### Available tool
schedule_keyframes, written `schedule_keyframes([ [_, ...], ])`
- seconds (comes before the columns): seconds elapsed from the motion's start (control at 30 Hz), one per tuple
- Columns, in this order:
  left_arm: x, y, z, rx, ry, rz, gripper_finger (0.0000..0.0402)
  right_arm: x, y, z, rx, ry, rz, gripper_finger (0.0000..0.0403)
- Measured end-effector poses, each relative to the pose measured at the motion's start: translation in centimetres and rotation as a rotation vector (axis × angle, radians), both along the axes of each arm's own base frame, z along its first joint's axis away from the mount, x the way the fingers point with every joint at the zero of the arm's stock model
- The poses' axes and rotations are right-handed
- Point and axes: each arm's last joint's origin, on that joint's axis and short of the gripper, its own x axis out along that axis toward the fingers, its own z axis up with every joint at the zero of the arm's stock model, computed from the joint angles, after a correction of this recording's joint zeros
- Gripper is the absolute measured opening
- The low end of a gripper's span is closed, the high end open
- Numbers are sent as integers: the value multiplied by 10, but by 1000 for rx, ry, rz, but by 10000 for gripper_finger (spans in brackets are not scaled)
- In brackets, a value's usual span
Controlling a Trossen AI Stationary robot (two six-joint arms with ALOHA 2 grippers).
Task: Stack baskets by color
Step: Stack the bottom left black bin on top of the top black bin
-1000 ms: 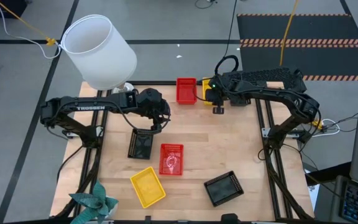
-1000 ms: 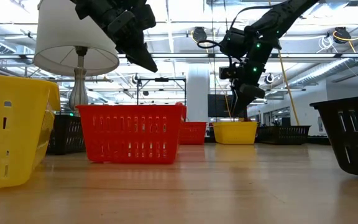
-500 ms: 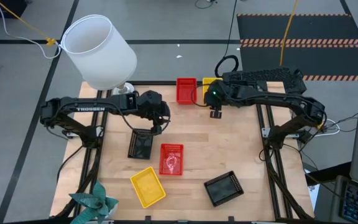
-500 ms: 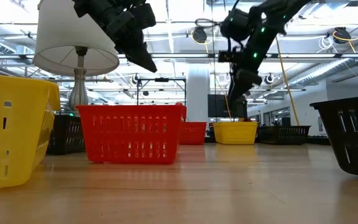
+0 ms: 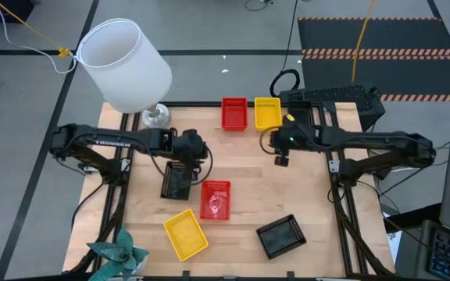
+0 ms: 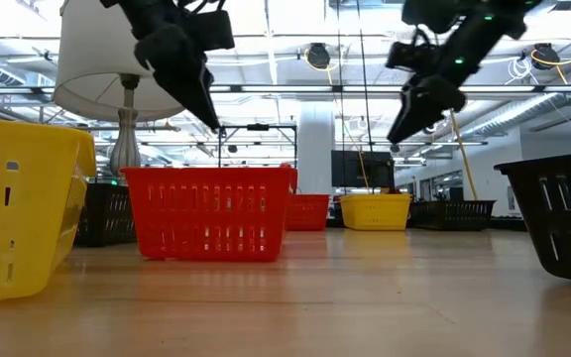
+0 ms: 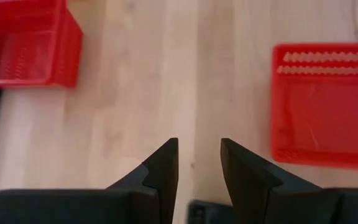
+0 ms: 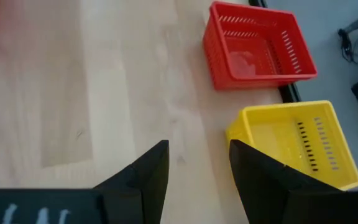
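Observation:
Two baskets sit side by side at the table's far edge, one red [image 5: 233,112] and one yellow [image 5: 268,112]. A black basket [image 5: 176,182], a red one [image 5: 216,200], a yellow one [image 5: 185,233] and another black one [image 5: 280,236] rest flat on the wood nearer the front. My left gripper [image 5: 190,161] hangs open above the far end of the left black basket, and its wrist view shows nothing between its fingers [image 7: 197,163]. My right gripper [image 5: 280,159] stands open in the air, toward the near edge from the far yellow basket [image 8: 297,143], and it is also empty.
A lamp with a big white shade [image 5: 123,66] stands at the far left corner. A small plant [image 5: 119,254] sits at the near left corner. Bare wood [image 5: 287,195] lies between the far pair of baskets and the near black one.
My right gripper has drawn away from the far yellow basket, rising and going toward the near edge. The yellow basket stays in place and now shows whole. My left gripper has swung a little toward the near edge, over the black basket, and tipped further down.

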Motion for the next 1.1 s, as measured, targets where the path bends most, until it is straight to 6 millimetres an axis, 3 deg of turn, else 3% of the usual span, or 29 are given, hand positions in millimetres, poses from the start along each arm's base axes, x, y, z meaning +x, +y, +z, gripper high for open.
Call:
schedule_keyframes([
  [0.33, -6, -32, -4, -58, 65, -15, 122, -30, 17, 20, -26, -106, 52, 164],
  [0.57, -29, -64, -12, -65, 277, -57, 122, -44, 28, 29, -9, -153, 77, 164],
  [0.77, -52, -79, -15, -31, 475, -73, 122, -51, 39, 37, 56, -164, 85, 164],
  [1.1, -65, -99, -15, 99, 568, -433, 122, -55, 63, 47, 203, -164, 94, 164],
])
